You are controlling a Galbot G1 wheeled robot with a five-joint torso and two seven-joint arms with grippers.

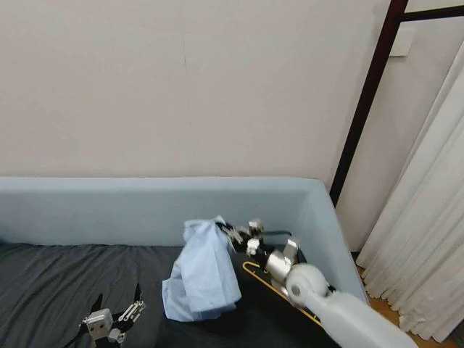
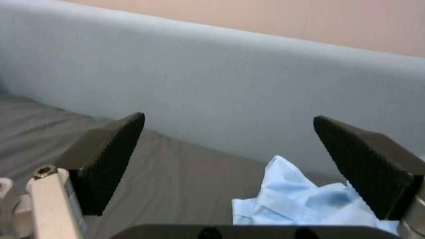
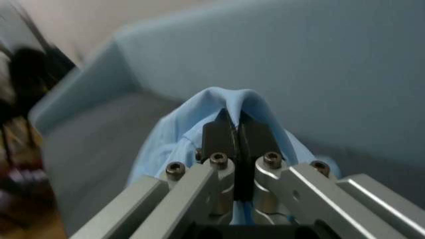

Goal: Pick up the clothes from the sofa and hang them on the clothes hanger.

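Wide sofa point(image 1: 109, 210) ahead, dark rack pole point(image 1: 366, 94) to my right. The blue shirt point(image 1: 203, 275) drapes toward the seat, top fold pinched in my right gripper point(image 1: 226, 232), jaws shut tight: pick-up in hand. Next, I reckon: let go, lay it on the seat. An orange hanger point(image 1: 262, 281) lies beneath my arm; left gripper point(image 1: 116, 310) raised, jaws wide, empty.

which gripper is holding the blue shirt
The right gripper, shut on a fold of the blue shirt. The left gripper is open and holds nothing.
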